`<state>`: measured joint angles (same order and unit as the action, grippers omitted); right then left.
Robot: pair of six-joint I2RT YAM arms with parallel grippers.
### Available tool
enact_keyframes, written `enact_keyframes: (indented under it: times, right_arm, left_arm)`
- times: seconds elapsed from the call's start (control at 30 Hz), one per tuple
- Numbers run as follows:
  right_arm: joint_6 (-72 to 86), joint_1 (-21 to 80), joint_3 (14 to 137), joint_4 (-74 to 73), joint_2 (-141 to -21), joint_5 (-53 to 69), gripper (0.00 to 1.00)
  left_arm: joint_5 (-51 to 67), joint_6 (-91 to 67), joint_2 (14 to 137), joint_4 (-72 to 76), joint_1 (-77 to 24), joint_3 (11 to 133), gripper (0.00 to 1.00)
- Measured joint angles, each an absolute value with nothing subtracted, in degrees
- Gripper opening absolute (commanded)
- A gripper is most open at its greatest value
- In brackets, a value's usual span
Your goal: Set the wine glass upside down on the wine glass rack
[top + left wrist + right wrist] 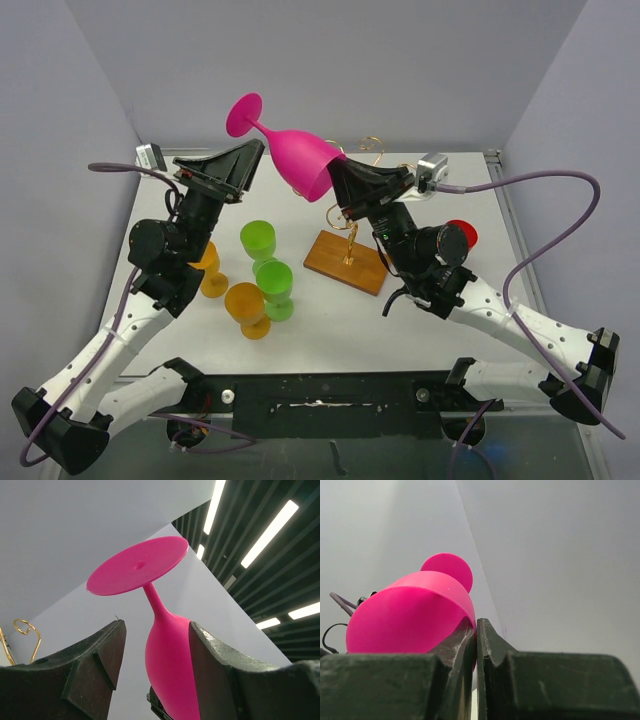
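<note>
The wine glass (300, 160) is up in the air and not on the rack. Its thin rim wall is pinched between the jaws of your right gripper (336, 178), which are clenched on it, and the round foot points up and away from those jaws. The wine glass rack (345, 262) stands on the table (330, 320) below the right jaws, apart from the glass. The jaws of your left gripper (156, 626) are released. They stand one on each side of the bowl, where it narrows to the stem. One finger (220, 680) looks very near the bowl or just touching it, and on the other side a clear gap remains, so this gripper grasps nothing. I judge the glass to be light, opaque plastic, smooth and a little slippery, not very fragile, but the rim may bend under a hard pinch. The better place to take hold is the narrow part of the bowl beside the stem, because this leaves the foot and stem free for a rack arm. Both arms are lifted high with the wrists turned upward, the left jaws meeting the glass from the foot side and the right jaws from the mouth side.
</note>
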<state>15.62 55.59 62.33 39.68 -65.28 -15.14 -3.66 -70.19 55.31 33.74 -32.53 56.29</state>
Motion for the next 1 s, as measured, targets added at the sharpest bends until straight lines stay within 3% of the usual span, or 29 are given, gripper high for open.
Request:
enact_keyframes:
  times: [0.8,0.9,1.0]
  right_arm:
    - [21.2,55.6,61.9,40.4,-67.3,-10.0,0.00]
    - [21.9,55.6,61.3,40.5,-67.0,-9.4,0.00]
    - [22.2,55.6,61.1,40.4,-66.8,-9.3,0.00]
  left_arm:
    - [-6.1,-71.7,55.4,33.5,-32.5,57.6,0.26]
    - [-6.5,-72.0,55.4,33.5,-32.5,57.6,0.19]
    - [-6.7,-72.8,55.4,33.8,-32.7,57.7,0.03]
